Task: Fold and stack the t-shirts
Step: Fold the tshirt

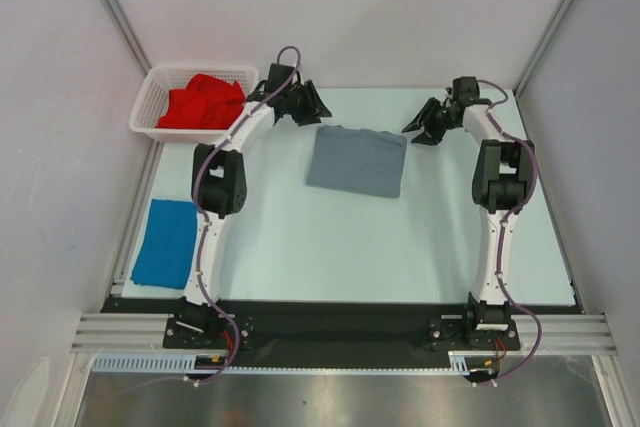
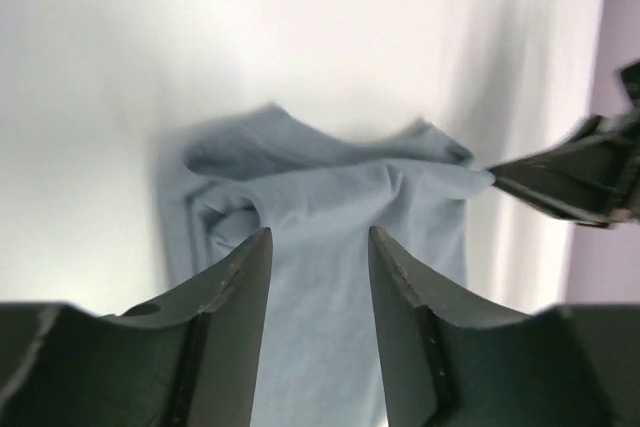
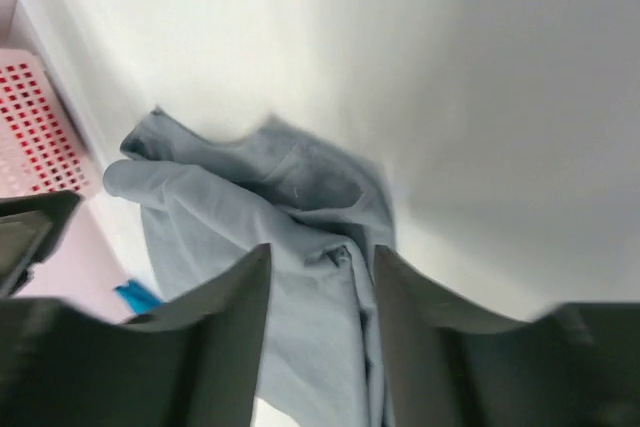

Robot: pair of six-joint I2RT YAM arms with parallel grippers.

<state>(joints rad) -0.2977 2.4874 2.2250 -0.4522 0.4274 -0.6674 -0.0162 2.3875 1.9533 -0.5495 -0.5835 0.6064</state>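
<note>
Missing from left wrist: red t-shirt [image 1: 203, 102]

Grey t-shirt [image 1: 356, 160] folded centrally, blue t-shirt [image 1: 165, 242] flat at left, red t-shirt [image 1: 203, 102] crumpled in basket [image 1: 143, 112].

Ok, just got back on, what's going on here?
Shirt folding, partway through. The grey shirt lies folded on the table, with the left hand and right hand open beside its far corners, holding nothing. A blue shirt lies folded at the left edge; the red shirt sits crumpled in the basket.

Lab cell: white panels [image 1: 340, 7], aluminium frame [image 1: 340, 332]
</note>
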